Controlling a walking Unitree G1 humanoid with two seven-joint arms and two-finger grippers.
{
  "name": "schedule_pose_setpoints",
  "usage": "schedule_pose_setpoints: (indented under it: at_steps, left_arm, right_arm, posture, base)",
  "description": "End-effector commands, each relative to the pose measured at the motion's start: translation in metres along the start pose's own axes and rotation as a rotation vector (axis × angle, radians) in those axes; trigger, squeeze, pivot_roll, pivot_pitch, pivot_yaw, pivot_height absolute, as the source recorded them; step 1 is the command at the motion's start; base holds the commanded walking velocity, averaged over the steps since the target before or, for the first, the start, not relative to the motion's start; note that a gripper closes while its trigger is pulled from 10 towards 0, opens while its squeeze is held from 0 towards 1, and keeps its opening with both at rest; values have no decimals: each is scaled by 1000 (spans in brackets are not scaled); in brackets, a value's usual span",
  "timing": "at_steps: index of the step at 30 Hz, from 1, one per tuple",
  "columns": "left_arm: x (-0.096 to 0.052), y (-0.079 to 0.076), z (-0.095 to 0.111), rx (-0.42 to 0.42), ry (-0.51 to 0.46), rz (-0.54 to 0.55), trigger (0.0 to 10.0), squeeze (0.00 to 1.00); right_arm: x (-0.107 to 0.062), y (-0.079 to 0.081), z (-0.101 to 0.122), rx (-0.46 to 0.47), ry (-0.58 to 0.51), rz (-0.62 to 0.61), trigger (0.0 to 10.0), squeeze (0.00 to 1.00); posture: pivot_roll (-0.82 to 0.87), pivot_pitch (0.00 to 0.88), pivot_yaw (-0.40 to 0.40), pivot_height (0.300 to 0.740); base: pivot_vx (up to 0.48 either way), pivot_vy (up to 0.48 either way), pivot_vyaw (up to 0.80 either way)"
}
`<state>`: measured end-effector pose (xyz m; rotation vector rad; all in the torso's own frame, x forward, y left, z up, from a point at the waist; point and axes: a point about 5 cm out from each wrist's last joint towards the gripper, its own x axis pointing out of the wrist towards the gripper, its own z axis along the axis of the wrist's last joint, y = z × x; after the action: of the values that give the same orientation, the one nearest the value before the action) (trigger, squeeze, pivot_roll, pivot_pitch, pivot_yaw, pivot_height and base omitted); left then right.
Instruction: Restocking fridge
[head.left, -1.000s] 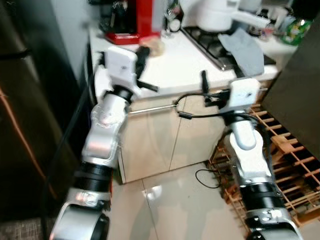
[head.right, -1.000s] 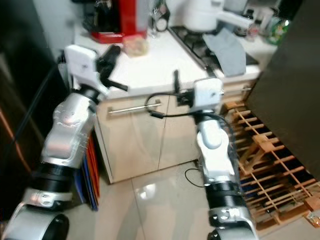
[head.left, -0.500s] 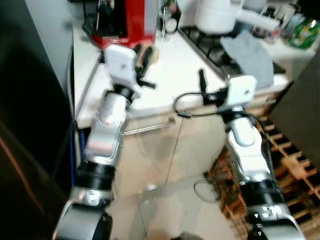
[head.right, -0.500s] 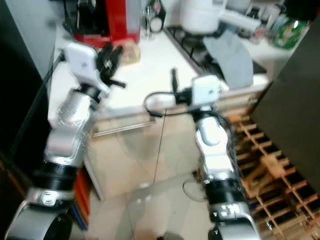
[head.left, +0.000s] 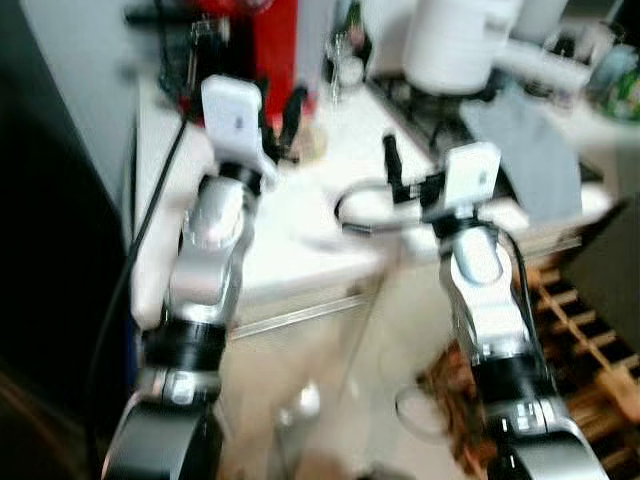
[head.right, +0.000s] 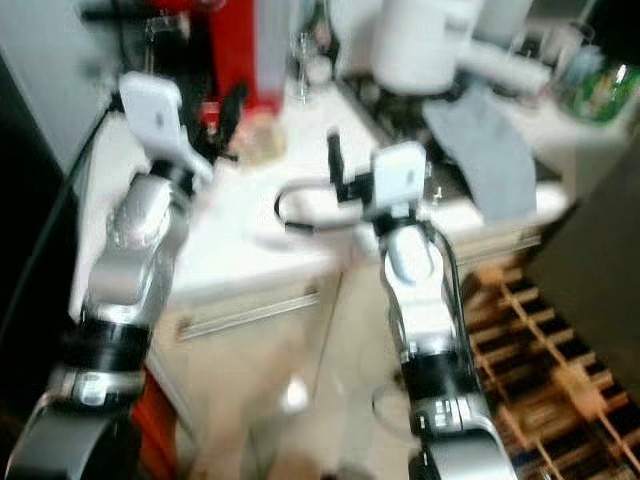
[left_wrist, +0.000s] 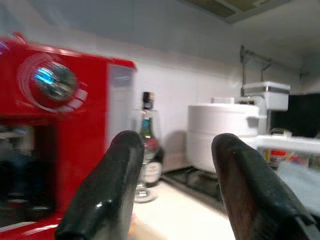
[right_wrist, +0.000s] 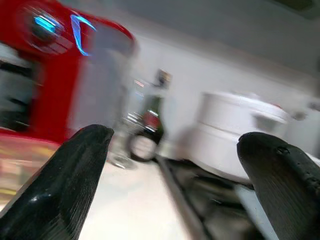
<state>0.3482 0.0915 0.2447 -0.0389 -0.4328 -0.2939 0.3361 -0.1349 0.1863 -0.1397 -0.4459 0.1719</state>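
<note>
Since a second ago the whole head view has shifted: the cabinet doors and floor take up less of it and the white counter (head.left: 300, 230) more, so I read this as the camera moving toward the counter, not the things moving. Frames are blurred; robot likely mid-step.

Landmark: the red coffee machine (head.left: 262, 45) at the back of the counter.

Left gripper (head.left: 285, 115): raised over the counter, just in front of the machine. Fingers (left_wrist: 107, 197) parted by a moderate gap, nothing between them. Right gripper (head.left: 390, 165): also raised, farther from the machine on the stove side. Fingers (right_wrist: 65, 187) spread wide, empty.

Task thing, my judgement: a dark bottle (left_wrist: 146, 145) with a red label, standing beside the machine on the side toward the white pot (left_wrist: 222, 135). A small tan item (head.left: 312, 143) lies on the counter just in front of the machine; too blurred to identify.

Key relation: in the left wrist view the bottle sits in the gap between the fingers, so it lies roughly straight ahead of the left gripper, well apart yet. The left arm is the nearer one. Bottle's long axis is vertical, neck pointing up, so a level approach from the side would suit.

Fridge location: cannot tell.
</note>
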Motion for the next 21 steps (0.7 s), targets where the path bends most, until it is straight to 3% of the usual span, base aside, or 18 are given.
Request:
schedule_pose_setpoints:
  at_steps: [1, 3, 4, 8, 15, 21]
  left_arm:
    - [7, 15, 9, -1, -16, 91, 10000, 1000]
    - [8, 17, 9, 0, -10, 108, 10000, 1000]
    - [11, 24, 8, 9, 4, 146, 10000, 0]
    - [23, 39, 6, 60, 50, 200, 10000, 0]
    - [43, 39, -12, 115, 179, 129, 10000, 0]
    - [46, 42, -17, 100, 212, 118, 10000, 0]
  right_arm:
    - [4, 1, 5, 7, -19, -7, 10000, 1000]
    - [4, 1, 5, 6, -18, -5, 10000, 1000]
    - [3, 1, 5, 12, -17, -3, 10000, 0]
    - [0, 4, 5, 23, -15, 1, 10000, 0]
    - [-6, 4, 5, 28, -1, -5, 10000, 0]
    - [-9, 2, 7, 56, 8, -23, 10000, 0]
  posture:
    - [4, 0, -49, 740]
    - [4, 0, -49, 740]
    - [0, 0, -48, 740]
    - [-4, 0, -47, 740]
    - [-35, 0, -38, 740]
    - [-50, 0, -28, 740]
  base:
    - [480, 0, 0]
    - [480, 0, 0]
    - [0, 0, 0]
    - [0, 0, 0]
    - [0, 0, 0]
    - [0, 0, 0]
